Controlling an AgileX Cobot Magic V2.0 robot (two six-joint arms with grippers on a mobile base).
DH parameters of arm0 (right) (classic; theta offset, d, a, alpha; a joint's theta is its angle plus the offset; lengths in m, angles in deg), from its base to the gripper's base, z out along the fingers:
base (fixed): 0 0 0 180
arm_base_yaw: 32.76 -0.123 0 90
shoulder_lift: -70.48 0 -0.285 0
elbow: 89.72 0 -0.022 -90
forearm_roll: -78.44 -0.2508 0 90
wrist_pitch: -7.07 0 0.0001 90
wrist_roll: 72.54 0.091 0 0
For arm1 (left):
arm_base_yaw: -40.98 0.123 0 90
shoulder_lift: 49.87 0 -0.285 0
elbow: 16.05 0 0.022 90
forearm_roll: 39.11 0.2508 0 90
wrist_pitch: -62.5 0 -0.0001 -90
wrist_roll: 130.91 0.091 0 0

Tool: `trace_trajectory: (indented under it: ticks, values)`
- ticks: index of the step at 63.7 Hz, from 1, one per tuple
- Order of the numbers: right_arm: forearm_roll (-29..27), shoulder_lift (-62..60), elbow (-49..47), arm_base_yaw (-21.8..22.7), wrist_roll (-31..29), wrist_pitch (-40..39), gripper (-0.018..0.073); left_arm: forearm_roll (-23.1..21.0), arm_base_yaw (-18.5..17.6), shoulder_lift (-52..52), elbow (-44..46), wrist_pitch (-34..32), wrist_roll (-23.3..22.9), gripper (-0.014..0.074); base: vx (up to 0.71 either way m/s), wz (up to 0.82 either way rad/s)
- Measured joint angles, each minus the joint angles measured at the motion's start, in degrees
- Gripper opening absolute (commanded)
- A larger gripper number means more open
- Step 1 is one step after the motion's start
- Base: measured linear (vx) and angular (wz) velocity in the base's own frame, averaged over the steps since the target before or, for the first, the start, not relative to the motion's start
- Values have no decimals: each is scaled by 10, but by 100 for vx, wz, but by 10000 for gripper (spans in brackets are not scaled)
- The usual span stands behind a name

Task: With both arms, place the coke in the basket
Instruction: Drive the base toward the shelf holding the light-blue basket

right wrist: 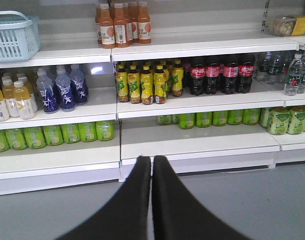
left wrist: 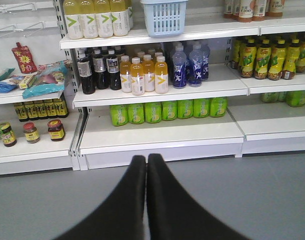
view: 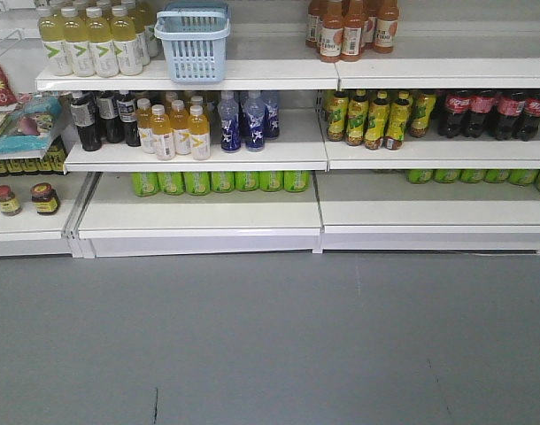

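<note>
Several coke bottles with red labels stand in a row on the middle shelf at the right; the right wrist view shows the same coke bottles right of centre. The pale blue basket sits on the top shelf, also seen as basket and basket. My left gripper is shut with nothing in it, high over the grey floor, far from the shelves. My right gripper is shut and empty too, in front of the bottom shelf. Neither arm shows in the front view.
White shelving holds yellow drinks, orange bottles, dark black-labelled bottles, purple-labelled bottles, yellow-green tea bottles and green bottles. Jars and snack packs sit at the left. Grey floor lies in front.
</note>
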Motion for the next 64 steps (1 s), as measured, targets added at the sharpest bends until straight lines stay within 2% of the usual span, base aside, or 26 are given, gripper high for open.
trace_trajectory:
  ticks: [64]
  values:
    - [0,0,0,0,0,0,-5,0,0,0,0,0,0,-6,0,0]
